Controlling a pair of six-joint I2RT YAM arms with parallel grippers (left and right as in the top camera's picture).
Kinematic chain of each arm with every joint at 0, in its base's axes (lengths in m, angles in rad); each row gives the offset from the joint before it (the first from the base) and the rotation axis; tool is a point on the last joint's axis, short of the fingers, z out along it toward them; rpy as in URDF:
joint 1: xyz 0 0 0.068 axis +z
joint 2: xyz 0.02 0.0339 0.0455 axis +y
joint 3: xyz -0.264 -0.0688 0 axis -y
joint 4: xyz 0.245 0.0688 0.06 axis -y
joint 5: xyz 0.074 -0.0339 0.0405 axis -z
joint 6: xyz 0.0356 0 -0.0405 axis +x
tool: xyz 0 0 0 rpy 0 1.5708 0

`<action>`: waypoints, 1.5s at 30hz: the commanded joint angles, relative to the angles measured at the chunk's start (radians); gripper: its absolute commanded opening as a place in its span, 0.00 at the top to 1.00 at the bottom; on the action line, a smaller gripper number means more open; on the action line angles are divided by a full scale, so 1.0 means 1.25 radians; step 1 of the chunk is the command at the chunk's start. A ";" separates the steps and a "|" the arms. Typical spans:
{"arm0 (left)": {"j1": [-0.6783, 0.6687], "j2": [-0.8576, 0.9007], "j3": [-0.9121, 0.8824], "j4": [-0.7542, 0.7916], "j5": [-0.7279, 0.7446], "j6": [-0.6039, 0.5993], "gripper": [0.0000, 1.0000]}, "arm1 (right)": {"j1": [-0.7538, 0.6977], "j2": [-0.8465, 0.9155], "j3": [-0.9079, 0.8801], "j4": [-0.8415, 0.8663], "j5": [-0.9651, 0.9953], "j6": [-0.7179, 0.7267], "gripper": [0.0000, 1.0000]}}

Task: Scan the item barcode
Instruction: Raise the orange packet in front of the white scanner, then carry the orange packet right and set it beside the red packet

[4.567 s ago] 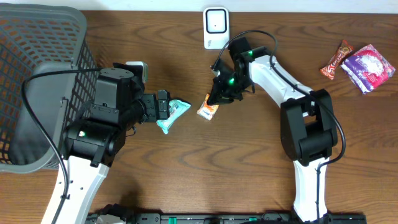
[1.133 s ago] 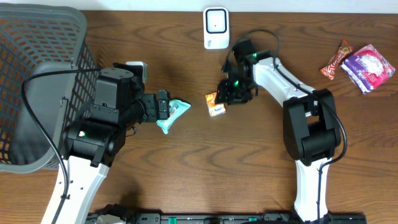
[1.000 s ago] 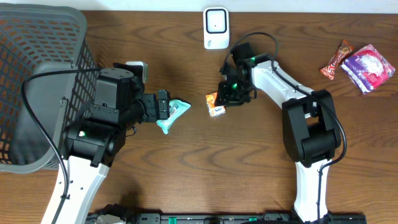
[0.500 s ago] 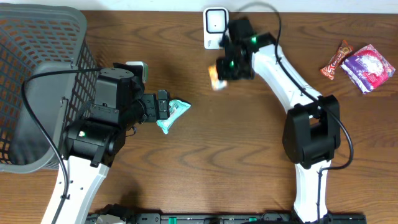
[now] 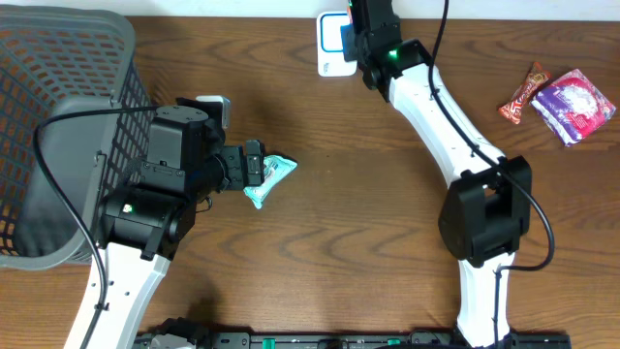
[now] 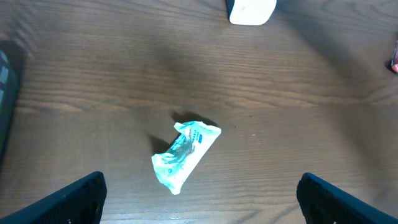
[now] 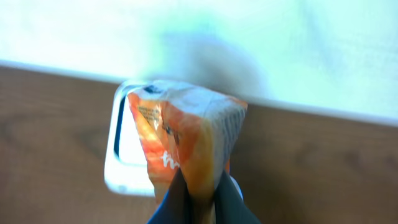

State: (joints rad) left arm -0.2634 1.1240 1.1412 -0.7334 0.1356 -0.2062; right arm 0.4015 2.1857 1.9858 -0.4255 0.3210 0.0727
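The desk (image 5: 387, 242) is dark brown wood, with a pale wall behind its far edge. At the far-left corner sits a grey mesh basket (image 5: 58, 58). Just right of it my left pincer (image 5: 254, 163) hangs with its jaws spread wide and nothing between them. A crumpled teal packet (image 6: 186, 154) lies on the wood under it, apart from both fingers.

At the middle of the far edge is the white scanner (image 7: 127, 155), which the overhead view shows partly covered by my right arm. My right pincer (image 7: 198, 202) is clamped tight on the lower end of the orange packet (image 7: 186, 143). That is the item to scan, and it is held up off the desk directly in front of the scanner's window.

Near the far-right corner lie a red-brown bar (image 5: 524, 92) and a purple packet (image 5: 574, 105), close together and well away from either arm.

I judge that I am at the presenting step, with the item lifted and brought to the reader, but whether it has been read is not clear. I see small print on one face of the packet, but I cannot tell where the barcode is. Next I should carry the packet to the far right and let it go there. The grip has to hold until then, because the wrapper looks soft and could slip.
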 commanded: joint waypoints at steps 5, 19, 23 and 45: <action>0.003 -0.001 0.007 0.000 0.005 0.005 0.02 | 0.004 0.085 0.006 0.148 0.044 -0.102 0.99; 0.003 -0.001 0.007 0.000 0.005 0.005 0.02 | 0.002 0.097 0.007 0.172 0.126 -0.145 0.99; 0.003 -0.001 0.007 0.000 0.005 0.005 0.02 | -0.037 0.077 0.007 0.114 0.287 -0.143 0.99; 0.003 -0.001 0.007 0.000 0.005 0.005 0.02 | -0.328 0.039 0.007 -0.322 0.286 -0.038 0.01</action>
State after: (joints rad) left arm -0.2634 1.1240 1.1412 -0.7334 0.1356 -0.2062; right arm -0.0414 2.3184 1.9869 -0.8268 0.6899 -0.0227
